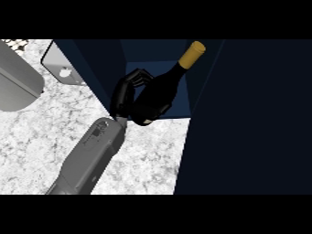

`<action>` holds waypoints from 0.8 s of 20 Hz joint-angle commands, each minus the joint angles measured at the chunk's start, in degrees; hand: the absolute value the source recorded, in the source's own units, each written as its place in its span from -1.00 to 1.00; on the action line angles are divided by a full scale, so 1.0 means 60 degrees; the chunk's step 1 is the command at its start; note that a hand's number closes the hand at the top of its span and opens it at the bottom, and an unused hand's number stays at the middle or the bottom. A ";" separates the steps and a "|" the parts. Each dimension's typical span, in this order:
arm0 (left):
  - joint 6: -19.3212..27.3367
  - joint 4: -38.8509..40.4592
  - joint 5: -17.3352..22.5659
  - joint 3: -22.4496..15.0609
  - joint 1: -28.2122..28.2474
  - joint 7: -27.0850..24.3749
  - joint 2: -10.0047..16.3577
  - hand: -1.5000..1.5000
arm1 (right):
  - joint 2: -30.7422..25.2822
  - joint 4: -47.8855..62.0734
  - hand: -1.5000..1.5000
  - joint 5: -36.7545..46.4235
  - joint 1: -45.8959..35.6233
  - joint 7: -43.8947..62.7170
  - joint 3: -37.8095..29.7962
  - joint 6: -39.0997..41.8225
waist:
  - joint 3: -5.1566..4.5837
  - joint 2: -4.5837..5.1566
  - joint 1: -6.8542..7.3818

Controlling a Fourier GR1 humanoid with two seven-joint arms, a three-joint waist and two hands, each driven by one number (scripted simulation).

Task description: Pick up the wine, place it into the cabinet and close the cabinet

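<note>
- Curling round the wine bottle, our left hand holds it tilted inside the cabinet, neck pointing beyond the fingers.
- We should probably seat its base ahead of the hand before releasing.

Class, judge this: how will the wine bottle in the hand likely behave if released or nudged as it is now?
The wine bottle is tilted inside the cabinet, so it would probably topple. Its round body looks apt to roll once lying down. Its smooth dark surface may slip within the curled fingers of the hand.
</note>
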 commanded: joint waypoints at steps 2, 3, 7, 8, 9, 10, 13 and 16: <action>0.0452 0.1103 0.0907 -0.0611 -0.0830 -0.0495 -0.0004 1.00 | -0.0166 -0.1686 -1.00 -0.0353 0.0258 0.0781 -0.0125 0.0198 | -0.0004 0.0029 -0.0036; 0.0317 0.1457 0.0966 -0.0235 -0.1131 -0.0424 -0.0004 1.00 | -0.0342 -0.1945 -1.00 -0.0558 0.0382 0.0596 -0.0324 0.0304 | 0.0001 0.0045 -0.0111; 0.0602 0.2698 0.0728 -0.0377 -0.1721 -0.0424 -0.0004 1.00 | -0.0112 -0.1577 -1.00 -0.0496 0.0575 0.0218 -0.0233 0.0174 | 0.0007 0.0050 -0.0117; 0.0808 0.2722 0.0758 -0.0463 -0.2195 -0.0135 -0.0004 1.00 | -0.0199 -0.1691 -1.00 -0.0480 0.0546 0.0183 -0.0188 0.0301 | 0.0007 0.0039 -0.0147; 0.1013 0.2884 0.0726 -0.0535 -0.2379 -0.0075 -0.0003 1.00 | -0.0232 -0.1536 -1.00 -0.0645 0.0873 -0.0215 -0.0139 0.0377 | 0.0017 0.0037 -0.0200; 0.0967 0.3439 0.0606 -0.0422 -0.2526 -0.0163 -0.0003 1.00 | 0.0171 -0.1159 -1.00 -0.0267 0.0588 -0.0399 0.0484 0.0310 | 0.0007 0.0073 -0.0235; 0.1085 0.3851 0.1090 -0.0364 -0.2615 0.0036 -0.0001 1.00 | -0.0191 -0.1629 -1.00 -0.0560 0.0850 -0.0171 0.0112 0.0374 | 0.0002 0.0086 -0.0331; 0.1003 0.4232 0.1403 0.0011 -0.3032 -0.0321 -0.0002 1.00 | -0.0038 -0.1448 -1.00 -0.0794 0.0597 -0.0389 0.0043 0.0511 | 0.0001 0.0139 -0.0334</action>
